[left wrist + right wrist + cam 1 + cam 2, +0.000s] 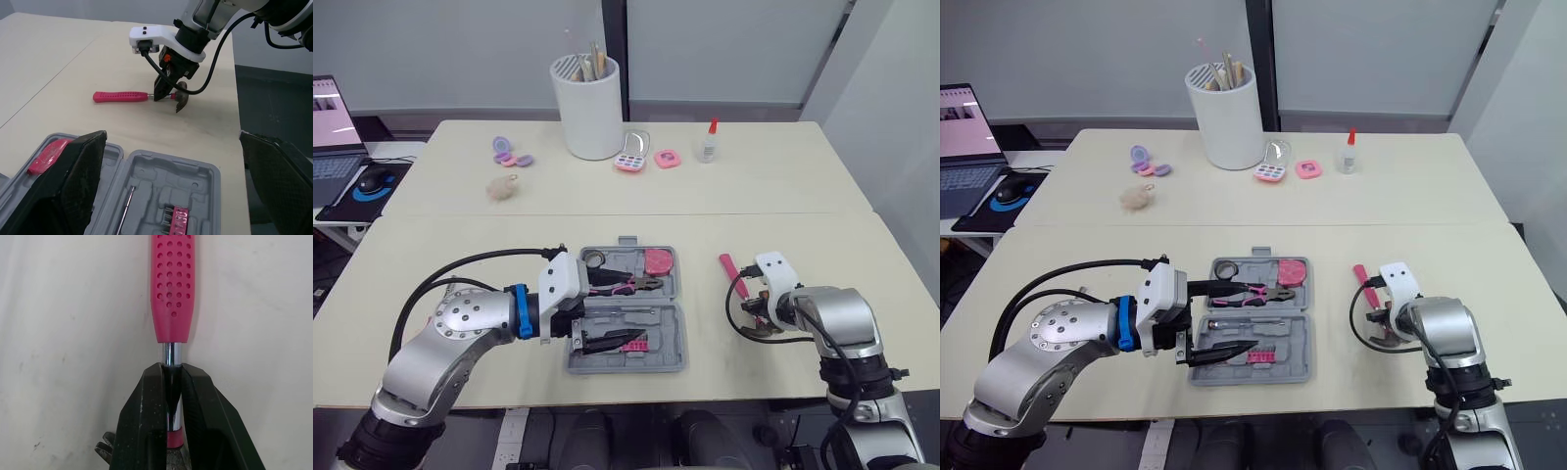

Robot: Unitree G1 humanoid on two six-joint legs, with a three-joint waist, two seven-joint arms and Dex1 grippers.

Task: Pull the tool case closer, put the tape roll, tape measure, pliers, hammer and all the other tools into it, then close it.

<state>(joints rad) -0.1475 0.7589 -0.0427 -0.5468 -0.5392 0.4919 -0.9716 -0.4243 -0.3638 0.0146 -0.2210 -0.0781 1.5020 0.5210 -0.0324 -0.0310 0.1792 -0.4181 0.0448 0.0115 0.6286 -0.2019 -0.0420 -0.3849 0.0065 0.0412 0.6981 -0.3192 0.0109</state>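
Note:
The grey tool case (625, 364) lies open near the table's front edge. In it are a black tape roll (594, 258), a pink tape measure (658, 260), pink-handled pliers (631, 284) and a pink bit holder (176, 218). My left gripper (631, 313) hovers open over the case, with nothing between its wide-spread fingers (63, 191). To the right of the case, the hammer (120, 96) with a pink dotted handle (173, 284) lies on the table. My right gripper (172, 368) is shut on its metal shaft just below the head.
At the back stand a white holder (587, 108) with brushes, a glue bottle (708, 142), pink compacts (631, 162), purple pieces (509, 152) and a fluffy ball (501, 186). A laptop (333, 127) and a mouse (374, 179) sit on a side table at the left.

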